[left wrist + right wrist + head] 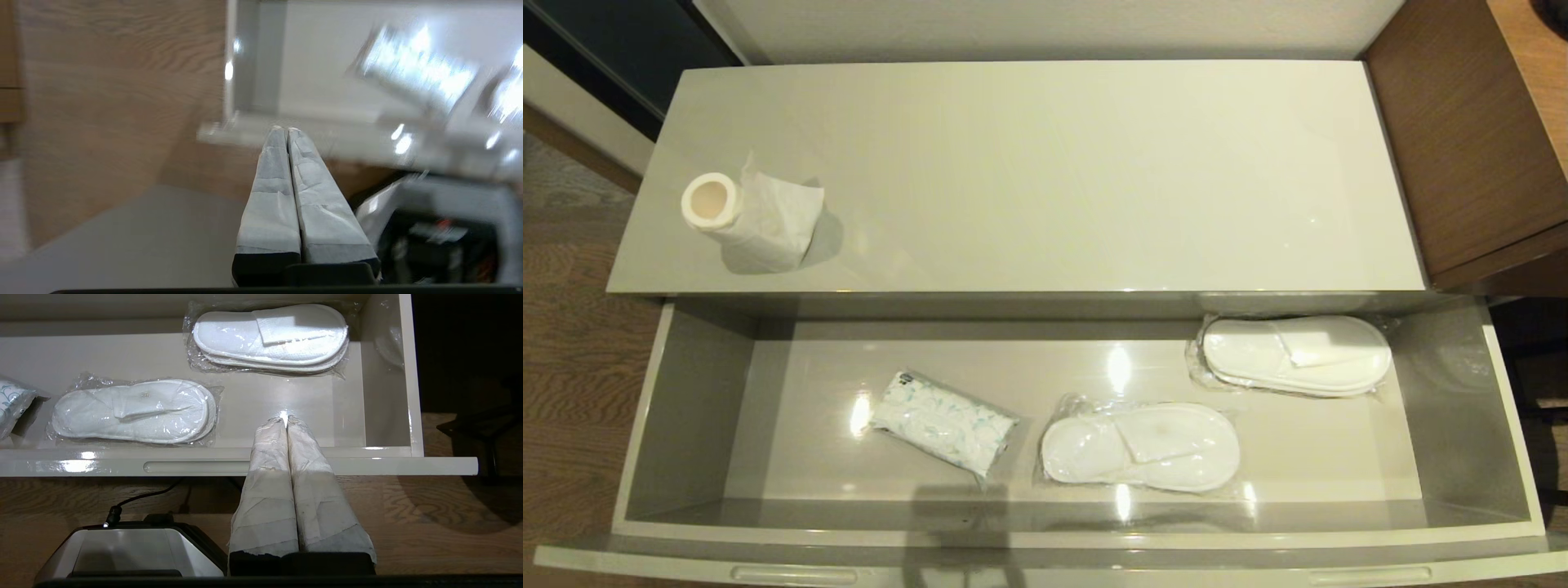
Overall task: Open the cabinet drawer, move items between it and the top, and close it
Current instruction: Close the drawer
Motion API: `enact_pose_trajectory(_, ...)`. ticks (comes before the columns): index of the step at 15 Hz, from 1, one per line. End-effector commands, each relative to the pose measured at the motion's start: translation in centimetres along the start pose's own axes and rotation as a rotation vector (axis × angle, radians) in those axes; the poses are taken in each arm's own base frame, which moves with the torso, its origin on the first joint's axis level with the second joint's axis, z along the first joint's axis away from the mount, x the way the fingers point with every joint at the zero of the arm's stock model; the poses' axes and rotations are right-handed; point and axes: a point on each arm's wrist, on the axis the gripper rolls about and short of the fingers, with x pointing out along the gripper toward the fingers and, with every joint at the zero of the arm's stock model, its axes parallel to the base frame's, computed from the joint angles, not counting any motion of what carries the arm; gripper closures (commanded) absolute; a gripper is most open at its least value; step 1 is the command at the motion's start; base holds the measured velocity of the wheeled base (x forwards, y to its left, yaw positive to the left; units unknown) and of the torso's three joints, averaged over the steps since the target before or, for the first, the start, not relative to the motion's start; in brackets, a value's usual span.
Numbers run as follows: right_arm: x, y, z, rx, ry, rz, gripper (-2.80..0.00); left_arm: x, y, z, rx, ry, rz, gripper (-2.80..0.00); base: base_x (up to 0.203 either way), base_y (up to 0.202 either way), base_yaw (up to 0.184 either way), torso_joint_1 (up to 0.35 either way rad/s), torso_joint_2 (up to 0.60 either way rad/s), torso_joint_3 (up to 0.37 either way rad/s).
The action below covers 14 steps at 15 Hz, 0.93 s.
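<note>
Two wrapped pairs of white slippers lie in the one open cabinet drawer: one pair near the middle, the other pair toward the right end. One patterned tissue pack lies there too. One toilet paper roll sits on the top.
</note>
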Motion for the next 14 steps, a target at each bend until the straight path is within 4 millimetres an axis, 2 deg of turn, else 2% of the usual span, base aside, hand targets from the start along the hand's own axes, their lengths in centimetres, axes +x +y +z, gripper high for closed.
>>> enact_pose_trajectory(1, 0.0, 0.0, 0.0, 0.0, -0.001, 0.001, 0.0, -5.3, 0.5, -6.0, 0.025, 0.051, 0.008, 0.0, 0.0, 0.0, 0.0, 0.0, 0.0, 0.0)
enact_pose_trajectory(3, 0.0, 0.0, 0.0, 0.0, -0.002, 0.001, 0.0, -8.2, 0.9, -7.3, -0.014, 0.075, -0.018, 0.0, 0.0, 0.0, 0.0, 0.0, 0.0, 0.0)
enact_pose_trajectory(5, 0.0, 0.0, 0.0, 0.0, 0.0, 0.001, 0.0, -8.0, 1.0, -7.3, -0.048, 0.049, 0.001, 0.0, 0.0, 0.0, 0.0, 0.0, 0.0, 0.0)
enact_pose_trajectory(7, 0.0, 0.0, 0.0, 0.0, -0.001, 0.001, 0.0, -6.2, 1.0, -6.5, -0.09, -0.086, 0.065, 0.0, 0.0, 0.0, 0.0, 0.0, 0.0, 0.0)
enact_pose_trajectory(8, 0.0, 0.0, 0.0, 0.0, -0.002, 0.001, 0.0, -5.2, 1.0, -6.8, -0.106, -0.146, 0.074, 0.0, 0.0, 0.0, 0.0, 0.0, 0.0, 0.0)
enact_pose_trajectory(9, 0.0, 0.0, 0.0, 0.0, -0.001, 0.001, 0.0, -3.7, 0.7, -7.6, -0.118, -0.195, 0.072, 0.0, 0.0, 0.0, 0.0, 0.0, 0.0, 0.0)
enact_pose_trajectory(11, 0.0, 0.0, 0.0, 0.0, -0.001, 0.001, 0.0, -1.9, 0.2, -9.5, -0.146, -0.322, 0.022, 0.0, 0.0, 0.0, 0.0, 0.0, 0.0, 0.0)
enact_pose_trajectory(14, 0.0, 0.0, 0.0, 0.0, -0.002, 0.001, 0.0, 1.7, -0.6, -10.6, -0.147, -0.336, -0.01, 0.0, 0.0, 0.0, 0.0, 0.0, 0.0, 0.0)
